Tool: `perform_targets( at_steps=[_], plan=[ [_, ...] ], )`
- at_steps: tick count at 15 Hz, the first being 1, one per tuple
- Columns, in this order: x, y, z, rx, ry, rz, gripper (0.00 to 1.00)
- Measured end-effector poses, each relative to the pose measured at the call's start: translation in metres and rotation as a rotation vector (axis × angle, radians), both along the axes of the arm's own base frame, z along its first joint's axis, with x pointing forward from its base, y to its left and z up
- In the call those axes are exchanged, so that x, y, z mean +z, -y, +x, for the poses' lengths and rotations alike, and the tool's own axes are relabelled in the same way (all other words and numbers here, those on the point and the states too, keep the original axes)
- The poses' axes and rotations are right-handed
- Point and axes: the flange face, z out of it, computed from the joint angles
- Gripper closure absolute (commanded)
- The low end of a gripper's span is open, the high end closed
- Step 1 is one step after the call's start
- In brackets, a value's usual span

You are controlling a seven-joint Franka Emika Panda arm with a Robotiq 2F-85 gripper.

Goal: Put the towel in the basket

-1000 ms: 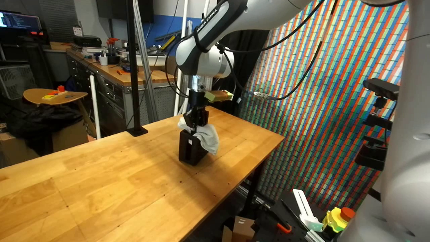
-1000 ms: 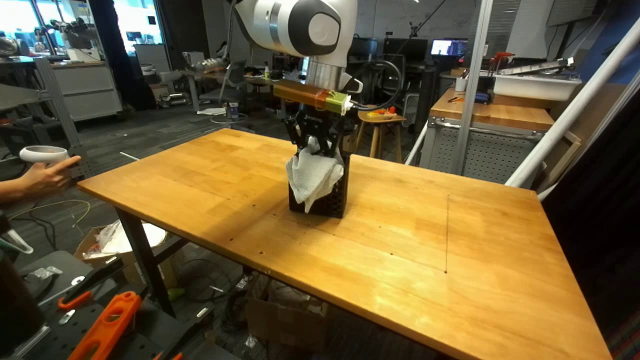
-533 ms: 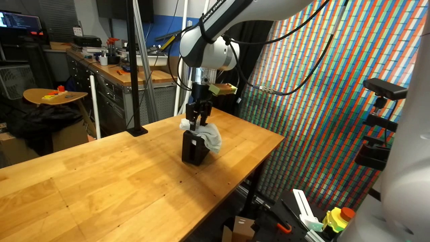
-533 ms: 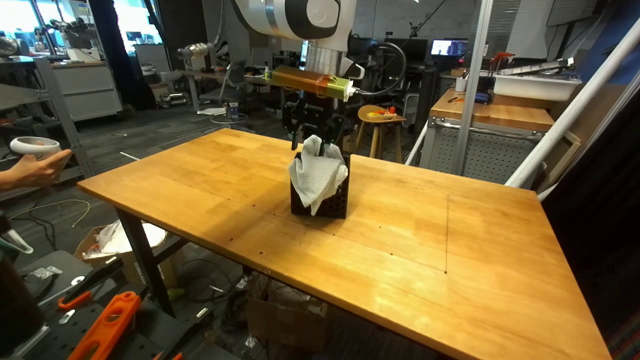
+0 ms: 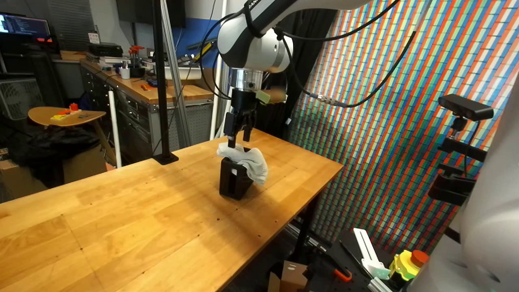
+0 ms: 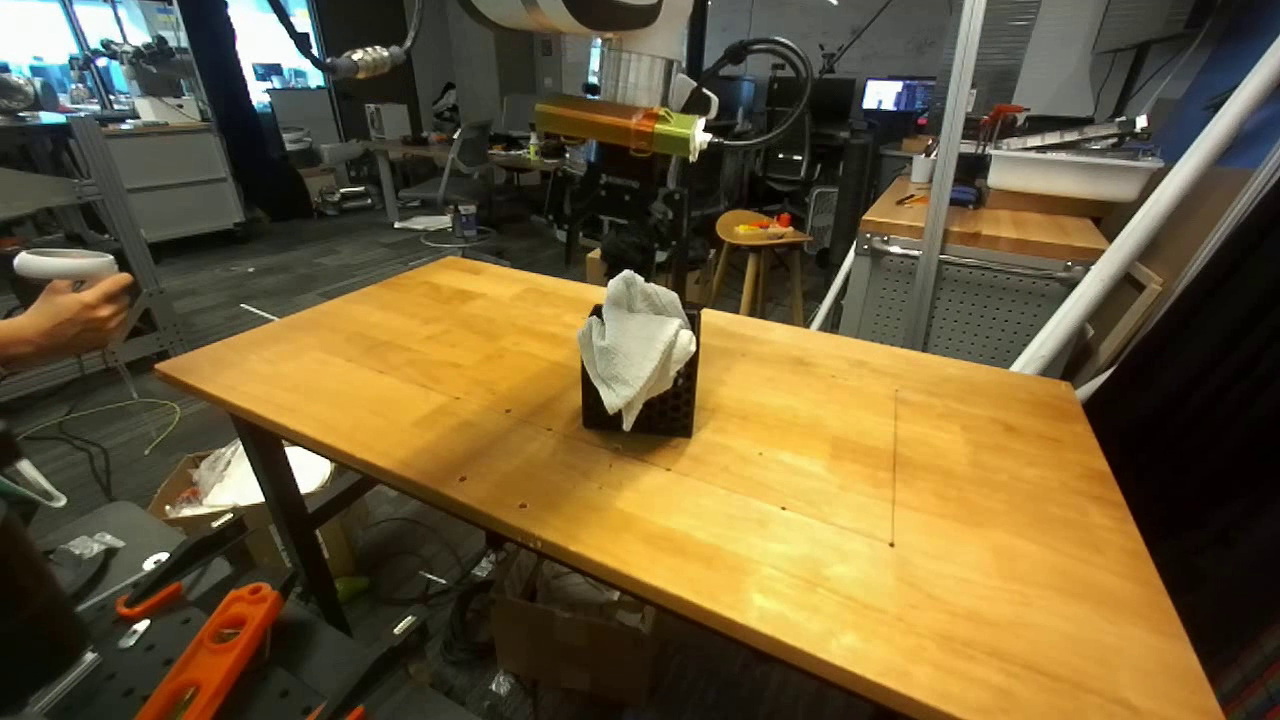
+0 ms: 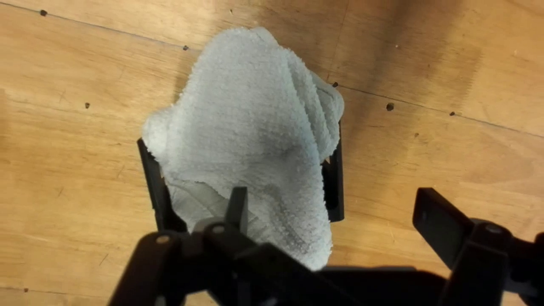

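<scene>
The off-white towel [image 7: 250,119] lies bunched across the top of the black basket [image 7: 335,187], covering most of its opening. In an exterior view one corner of the towel [image 6: 640,345] hangs down outside the front wall of the basket [image 6: 675,405]. How much cloth sits inside is hidden. Above them is my gripper [image 5: 239,142], fingers pointing down and spread apart. In the wrist view the gripper [image 7: 331,191] has nothing between its fingers; one finger [image 7: 238,208] shows over the towel, the other over bare wood.
The basket stands on a wooden table [image 5: 162,219]. A black post [image 5: 162,158] rises from the table's far edge. Off the table, a person's hand [image 6: 65,330] holds a white ring-shaped controller.
The gripper has opened, let go of the towel and risen above it. The basket shifted slightly early on, then stayed put with the towel draped over it.
</scene>
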Motion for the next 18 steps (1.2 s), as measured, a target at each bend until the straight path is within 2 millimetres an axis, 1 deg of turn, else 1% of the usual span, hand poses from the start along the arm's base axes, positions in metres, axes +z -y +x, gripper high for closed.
perform_targets(
  at_steps=[2, 3, 4, 9, 10, 11, 14, 18],
  plan=[
    [0.010, 0.004, -0.003, 0.016, 0.008, -0.024, 0.41],
    [0.015, 0.007, -0.004, 0.021, 0.012, -0.038, 0.51],
    [0.018, 0.010, -0.005, 0.026, 0.015, -0.053, 0.58],
    [0.025, 0.024, -0.007, 0.040, 0.020, -0.095, 0.95],
    [0.025, 0.025, -0.007, 0.045, 0.021, -0.097, 0.99],
    [0.026, 0.025, -0.007, 0.051, 0.023, -0.098, 1.00],
    [0.027, 0.024, -0.004, 0.070, 0.031, -0.099, 0.99],
    [0.026, 0.017, 0.002, 0.099, 0.044, -0.102, 0.99]
  ],
)
